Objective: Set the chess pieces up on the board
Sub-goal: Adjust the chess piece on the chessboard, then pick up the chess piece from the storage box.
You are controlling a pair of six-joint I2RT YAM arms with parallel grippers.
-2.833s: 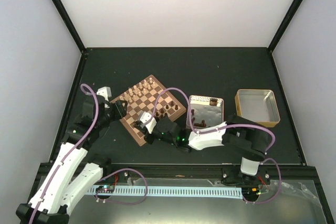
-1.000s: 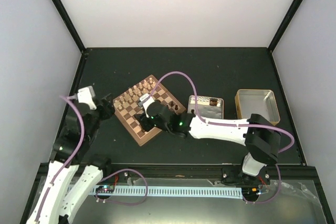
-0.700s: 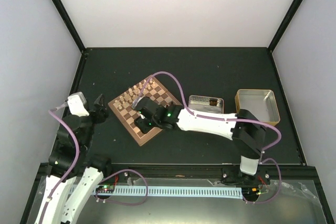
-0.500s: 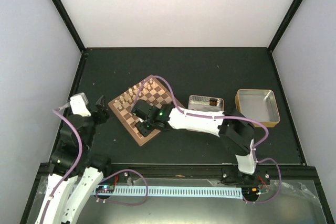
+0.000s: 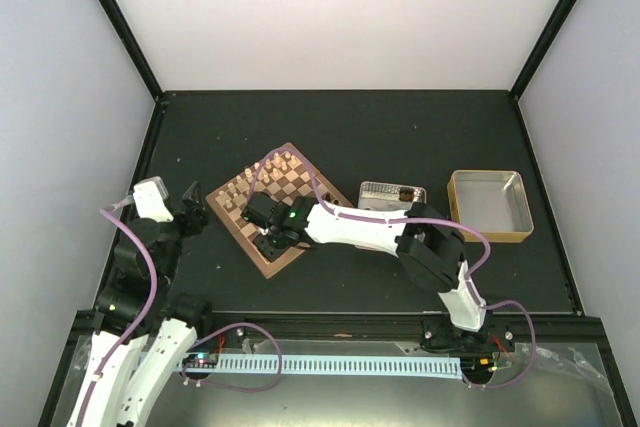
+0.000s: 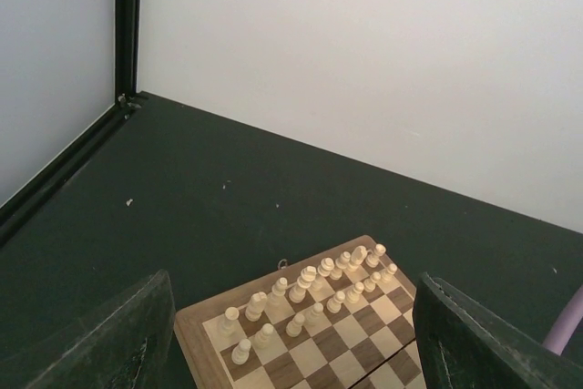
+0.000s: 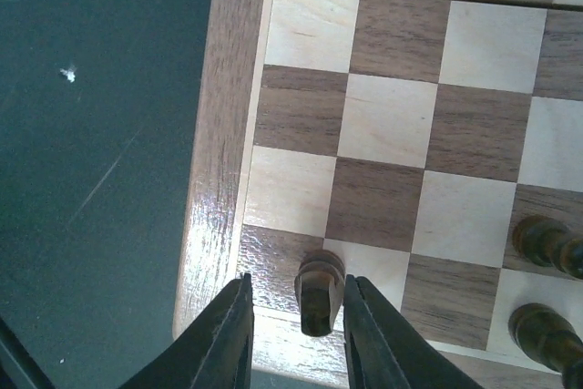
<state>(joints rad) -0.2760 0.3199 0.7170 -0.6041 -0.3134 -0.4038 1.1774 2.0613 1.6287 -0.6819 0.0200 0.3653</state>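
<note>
My right gripper [image 7: 299, 284] straddles a dark piece [image 7: 320, 293] on the board's [image 7: 215, 179] near corner square, jaws slack with one finger clear of it; my left gripper [image 6: 296, 343] hangs wide apart, holding nothing. The piece looks light, hard, slick and tippy, so I'd pinch it low on the body. The tin [image 5: 385, 190] seems to hold a dark piece or two at its far edge; the tray [image 5: 490, 238] shows none.

Bare board [image 7: 392, 120] squares beyond pincer [image 7: 299, 284]; dark pieces [image 7: 544, 241] stand close beside
</note>
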